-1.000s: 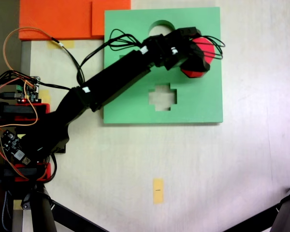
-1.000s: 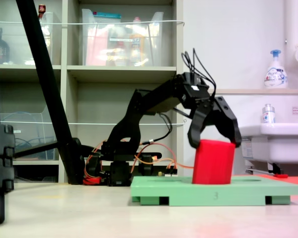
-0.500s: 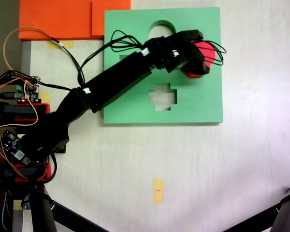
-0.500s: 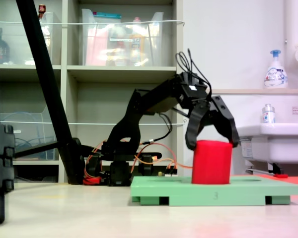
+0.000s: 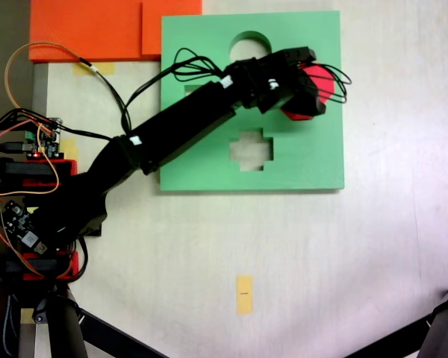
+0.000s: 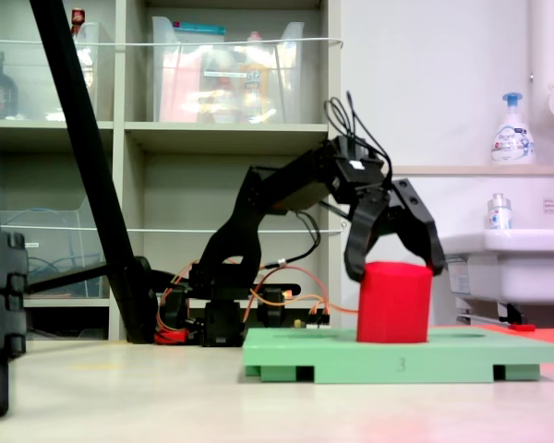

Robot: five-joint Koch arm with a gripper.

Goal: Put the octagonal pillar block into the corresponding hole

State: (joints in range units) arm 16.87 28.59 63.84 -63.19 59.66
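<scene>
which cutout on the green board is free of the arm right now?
The cross-shaped cutout near the board's lower edge in the top-down fixed view. The round cutout at the top edge is partly crossed by the arm, and the red block stands at the right.

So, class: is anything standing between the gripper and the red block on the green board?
Nothing visible does. The open gripper straddles the top of the red block, which stands upright on the green board.

Octagonal pillar block upright on the foam board, end effector astride its top.
</scene>
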